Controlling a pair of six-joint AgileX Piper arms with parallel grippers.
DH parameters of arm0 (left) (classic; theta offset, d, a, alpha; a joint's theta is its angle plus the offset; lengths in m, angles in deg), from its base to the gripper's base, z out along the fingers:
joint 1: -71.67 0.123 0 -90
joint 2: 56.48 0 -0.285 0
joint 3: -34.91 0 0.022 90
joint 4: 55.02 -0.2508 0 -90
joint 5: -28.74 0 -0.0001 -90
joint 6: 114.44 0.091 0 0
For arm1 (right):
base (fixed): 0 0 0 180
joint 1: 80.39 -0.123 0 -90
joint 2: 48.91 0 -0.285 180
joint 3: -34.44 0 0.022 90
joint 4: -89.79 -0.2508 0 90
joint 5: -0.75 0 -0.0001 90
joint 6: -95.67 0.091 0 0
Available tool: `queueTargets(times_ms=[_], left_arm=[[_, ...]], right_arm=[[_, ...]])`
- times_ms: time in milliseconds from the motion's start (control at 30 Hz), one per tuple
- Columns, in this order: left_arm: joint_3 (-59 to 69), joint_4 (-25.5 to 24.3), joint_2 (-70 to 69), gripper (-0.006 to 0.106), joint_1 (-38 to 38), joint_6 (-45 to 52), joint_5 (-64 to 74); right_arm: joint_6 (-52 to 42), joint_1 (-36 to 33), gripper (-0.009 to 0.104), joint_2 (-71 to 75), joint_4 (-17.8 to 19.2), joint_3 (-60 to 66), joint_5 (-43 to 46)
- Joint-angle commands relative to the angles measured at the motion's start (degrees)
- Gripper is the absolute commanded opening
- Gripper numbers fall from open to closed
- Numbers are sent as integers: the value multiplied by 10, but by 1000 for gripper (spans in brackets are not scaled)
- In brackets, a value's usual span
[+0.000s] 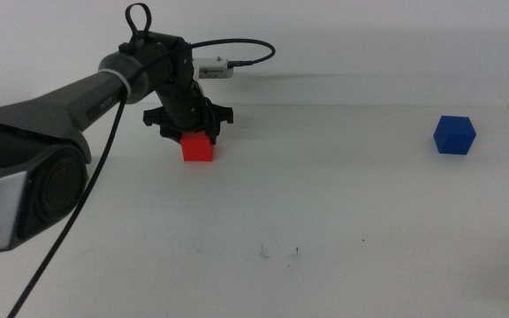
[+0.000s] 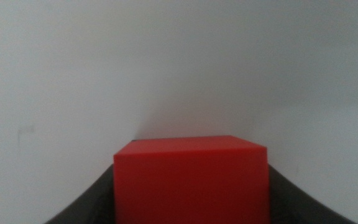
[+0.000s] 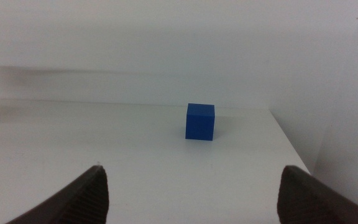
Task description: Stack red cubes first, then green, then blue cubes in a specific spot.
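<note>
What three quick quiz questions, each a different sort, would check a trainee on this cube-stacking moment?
1. True or false: the left gripper is at the red cube.
2. Which cube does the right wrist view show ahead of the right gripper? A green, B blue, C red.
3. Fill in: the right jaws stand ____.

Key: 1 true; 2 B, the blue cube; 3 open.

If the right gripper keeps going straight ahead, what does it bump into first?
Probably the back wall, passing above the blue cube. The cube sits ahead of the open right gripper on the white table, roughly centred between the jaws, with nothing visible in between.
</note>
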Motion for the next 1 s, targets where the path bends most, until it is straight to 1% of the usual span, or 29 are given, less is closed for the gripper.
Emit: queueTargets(times_ms=[0, 67, 100, 167, 233, 300, 400, 433, 467, 600, 733, 967], left_arm=[[-4, 6, -24, 35, -1, -5, 39], [-1, 15, -47, 26, -6, -15, 82], [8, 15, -63, 23, -11, -24, 96], [52, 8, -112, 20, -32, -45, 97], [133, -8, -178, 20, -68, -77, 70], [225, -48, -234, 20, -115, -139, 8], [318, -123, -283, 20, -186, -288, -69], [332, -139, -284, 20, -206, -326, -73], [336, -144, -281, 20, -220, -347, -72], [337, -143, -244, 20, -267, -386, -82], [337, -119, -218, 20, -270, -379, -92], [337, -107, -208, 20, -270, -375, -81]], right_arm=[[-3, -2, 93, 3, 5, 2, 5], [-3, -2, 93, 3, 5, 2, 5], [-3, -2, 93, 3, 5, 2, 5], [-3, -2, 93, 3, 5, 2, 5], [-3, -2, 93, 3, 5, 2, 5], [-3, -2, 93, 3, 5, 2, 5], [-3, -2, 93, 3, 5, 2, 5], [-3, -2, 93, 3, 5, 2, 5], [-3, -2, 93, 3, 5, 2, 5], [-3, -2, 93, 3, 5, 2, 5], [-3, -2, 93, 3, 5, 2, 5], [-3, -2, 93, 3, 5, 2, 5]])
